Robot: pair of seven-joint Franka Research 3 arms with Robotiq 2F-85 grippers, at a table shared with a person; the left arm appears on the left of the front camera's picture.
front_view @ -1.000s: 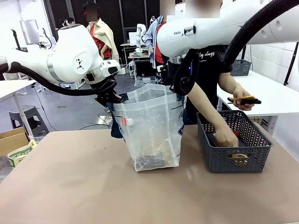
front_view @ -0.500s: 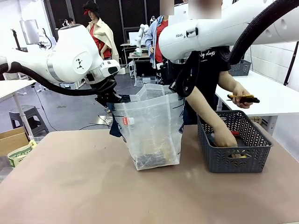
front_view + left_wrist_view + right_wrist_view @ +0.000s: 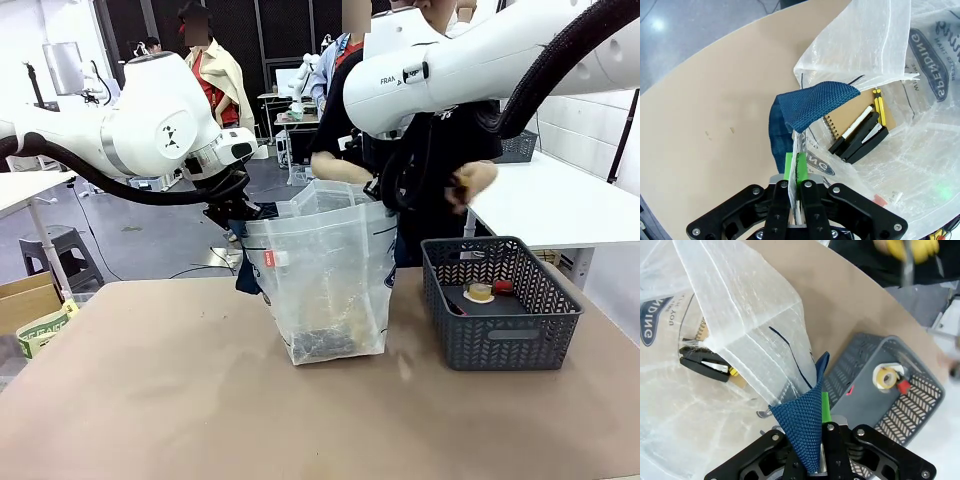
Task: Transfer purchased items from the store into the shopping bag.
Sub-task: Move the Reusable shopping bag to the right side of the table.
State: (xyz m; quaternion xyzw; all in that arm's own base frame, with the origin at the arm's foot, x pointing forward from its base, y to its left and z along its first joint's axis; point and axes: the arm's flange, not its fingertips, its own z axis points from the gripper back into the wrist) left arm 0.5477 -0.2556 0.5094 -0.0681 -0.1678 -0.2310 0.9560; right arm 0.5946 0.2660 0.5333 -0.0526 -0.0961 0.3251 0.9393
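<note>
Left pincer [image 3: 794, 166] is pinching the translucent whitish plastic shopping bag [image 3: 875, 55] at its rim, right pincer [image 3: 821, 412] is clamping its navy woven strap [image 3: 802, 432]; tan spiral notebook [image 3: 852, 114] is lying below both, dark grey openwork plastic basket [image 3: 842, 372] sitting beyond the right.

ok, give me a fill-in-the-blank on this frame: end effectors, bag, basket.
1. The left end effector and right end effector are each ____ on the bag's rim.
2. The basket stands on the robot's ____ of the bag.
3. The tape roll lies in the ____.
4. The notebook lies in the ____.

Missing words: shut; right; basket; bag.
</note>
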